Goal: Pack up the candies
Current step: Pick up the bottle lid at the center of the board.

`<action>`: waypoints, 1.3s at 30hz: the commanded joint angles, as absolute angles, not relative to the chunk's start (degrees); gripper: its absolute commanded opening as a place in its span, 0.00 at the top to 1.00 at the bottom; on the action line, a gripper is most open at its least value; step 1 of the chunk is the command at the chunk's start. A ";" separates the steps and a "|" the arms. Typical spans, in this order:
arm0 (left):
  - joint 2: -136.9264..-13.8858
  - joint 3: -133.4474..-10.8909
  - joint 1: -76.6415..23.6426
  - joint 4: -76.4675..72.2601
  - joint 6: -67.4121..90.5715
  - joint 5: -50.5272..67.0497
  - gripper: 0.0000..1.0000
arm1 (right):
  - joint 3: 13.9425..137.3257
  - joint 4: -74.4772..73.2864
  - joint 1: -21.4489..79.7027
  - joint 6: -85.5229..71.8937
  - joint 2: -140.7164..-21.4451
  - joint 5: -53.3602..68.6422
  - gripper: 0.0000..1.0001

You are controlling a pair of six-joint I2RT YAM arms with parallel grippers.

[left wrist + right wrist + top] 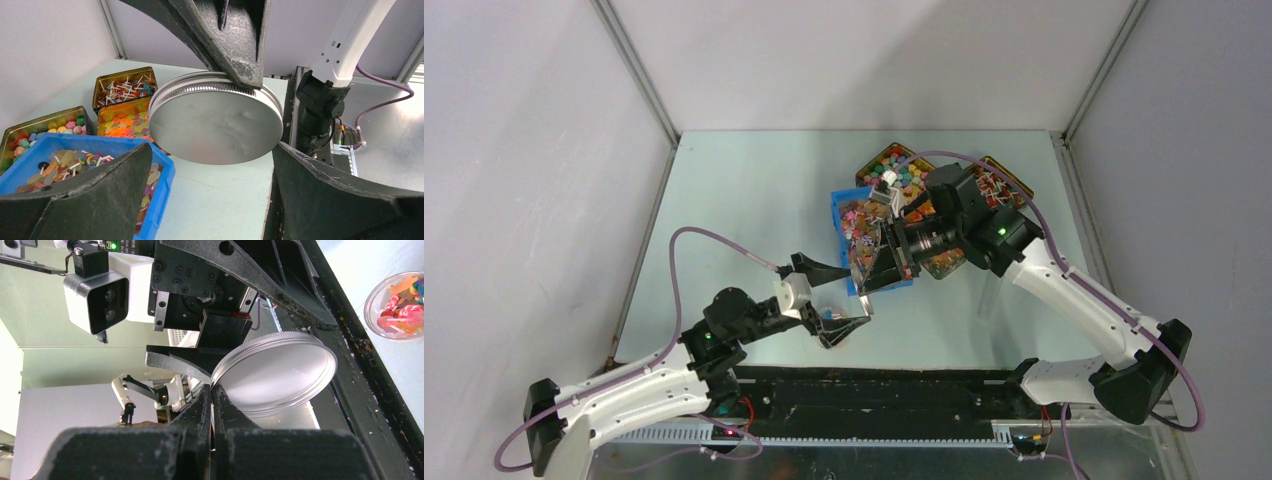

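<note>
The candies are tiny mixed sweets in an open tin at the back; they also show in the left wrist view. A second tin holds orange candies. My right gripper is shut on the rim of a round silver lid and holds it on edge above the table. The lid hangs just beyond my left gripper, which is wide open and empty. My left gripper sits over a small clear round tub with sweets in it.
A blue bin of mixed sweets and lollipops stands behind the lid. A tin of lollipops is at the back, also seen from above. The black base rail runs along the table's near edge.
</note>
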State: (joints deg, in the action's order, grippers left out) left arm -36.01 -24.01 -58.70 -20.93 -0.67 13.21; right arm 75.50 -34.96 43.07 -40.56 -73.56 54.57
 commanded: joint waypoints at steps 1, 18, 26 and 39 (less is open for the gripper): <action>-35.92 -26.37 -59.05 -23.92 -2.04 12.27 0.03 | 77.67 -33.91 43.67 -41.01 -72.88 54.96 1.00; -34.08 -25.48 -59.59 -23.40 -1.38 13.22 0.00 | 77.64 -33.30 43.87 -41.34 -73.09 54.93 1.00; -34.03 -24.33 -59.59 -23.62 -1.65 12.16 0.01 | 77.65 -33.03 43.93 -41.71 -73.15 55.23 1.00; -36.26 -24.52 -59.59 -23.64 -2.02 11.14 0.00 | 77.62 -32.99 43.86 -42.03 -73.16 55.54 1.00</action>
